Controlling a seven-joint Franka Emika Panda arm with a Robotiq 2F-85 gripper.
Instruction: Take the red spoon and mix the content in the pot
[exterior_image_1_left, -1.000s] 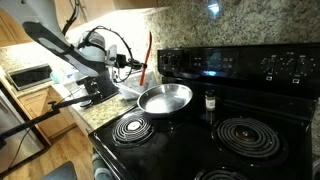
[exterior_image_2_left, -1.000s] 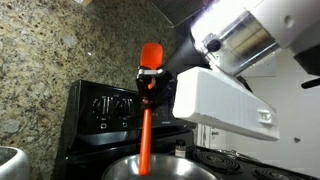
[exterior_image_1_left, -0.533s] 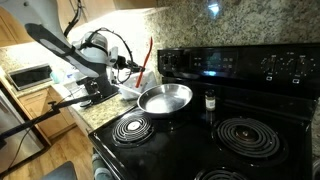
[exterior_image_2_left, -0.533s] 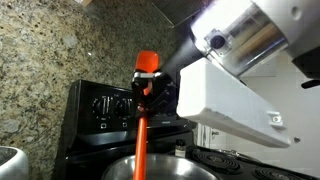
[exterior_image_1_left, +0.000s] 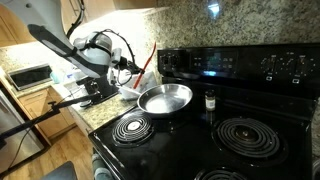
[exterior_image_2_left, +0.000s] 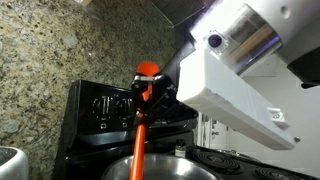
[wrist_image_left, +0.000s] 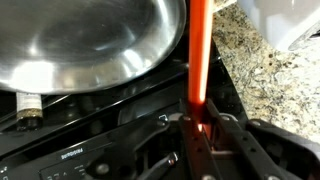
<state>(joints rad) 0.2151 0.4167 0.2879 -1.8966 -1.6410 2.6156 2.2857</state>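
The red spoon (exterior_image_2_left: 142, 130) is a long slim red-orange stick, held tilted in both exterior views (exterior_image_1_left: 148, 58). My gripper (wrist_image_left: 198, 122) is shut on its upper part, and it also shows in an exterior view (exterior_image_2_left: 150, 92). The spoon's lower end hangs at the near rim of the pot (exterior_image_1_left: 165, 98), a shallow shiny silver pan on the back burner. In the wrist view the spoon shaft (wrist_image_left: 198, 50) runs along the pot's edge (wrist_image_left: 90, 45). The pot's inside looks bare metal.
A small dark shaker jar (exterior_image_1_left: 210, 100) stands beside the pot on the black stove (exterior_image_1_left: 240, 130). The coil burners (exterior_image_1_left: 132, 127) lie in front. The granite counter (wrist_image_left: 260, 70) and backsplash (exterior_image_2_left: 50, 70) flank the stove. A white appliance sits at the counter's edge (wrist_image_left: 290, 20).
The gripper has tilted and lowered the spoon, so its top end sits lower and its lower end has swung away from the pot. The arm's white body has shifted closer to the camera.
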